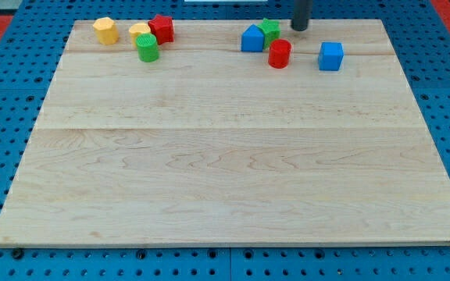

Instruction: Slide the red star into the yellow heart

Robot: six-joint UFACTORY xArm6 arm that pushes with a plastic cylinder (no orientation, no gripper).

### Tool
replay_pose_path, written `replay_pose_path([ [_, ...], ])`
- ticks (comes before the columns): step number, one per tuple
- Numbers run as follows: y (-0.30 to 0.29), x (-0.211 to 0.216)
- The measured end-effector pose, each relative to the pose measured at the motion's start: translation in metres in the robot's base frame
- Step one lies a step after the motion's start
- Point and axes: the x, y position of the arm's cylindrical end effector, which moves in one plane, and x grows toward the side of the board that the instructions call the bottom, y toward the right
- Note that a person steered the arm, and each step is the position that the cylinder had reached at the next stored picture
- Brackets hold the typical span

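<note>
The red star (pixel 162 28) sits near the view's top left and touches the yellow heart (pixel 139 32) on its left. A green cylinder (pixel 148 48) stands just below the heart, touching it. My tip (pixel 300 28) is at the view's top, right of centre, far to the right of the red star. It stands just right of a green star (pixel 269 30) and above a red cylinder (pixel 280 54).
A yellow hexagon block (pixel 106 30) lies at the far top left. A blue block (pixel 251 39) sits left of the green star. A blue cube (pixel 330 56) lies right of the red cylinder. The wooden board (pixel 225 172) lies on a blue pegboard.
</note>
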Motion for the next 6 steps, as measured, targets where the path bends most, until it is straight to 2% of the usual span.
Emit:
replay_pose_path([
  [1, -0.017, -0.010],
  [3, -0.222, -0.009],
  [4, -0.281, -0.010],
  [6, -0.334, 0.028],
])
